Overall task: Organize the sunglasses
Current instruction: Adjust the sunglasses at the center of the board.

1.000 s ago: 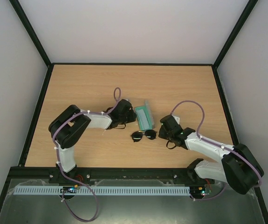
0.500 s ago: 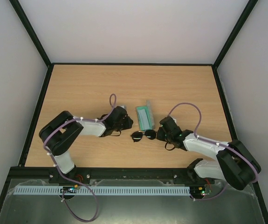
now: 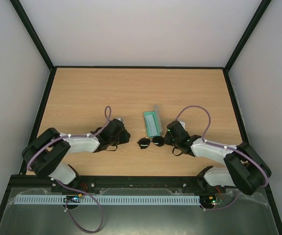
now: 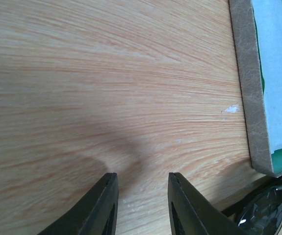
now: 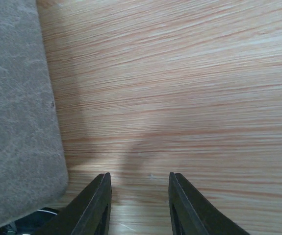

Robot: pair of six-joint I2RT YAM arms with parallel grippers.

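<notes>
No legible text; only cropped, unreadable dark marks on the grey case (image 5: 18, 112).

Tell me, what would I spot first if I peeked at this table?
A pair of dark sunglasses with a thin black frame lies on the light wooden table, right beside the near end of an open grey oblong case with green lining. The white-and-black left arm and right arm reach in low from either side, the left tool and right tool open and empty.
</notes>
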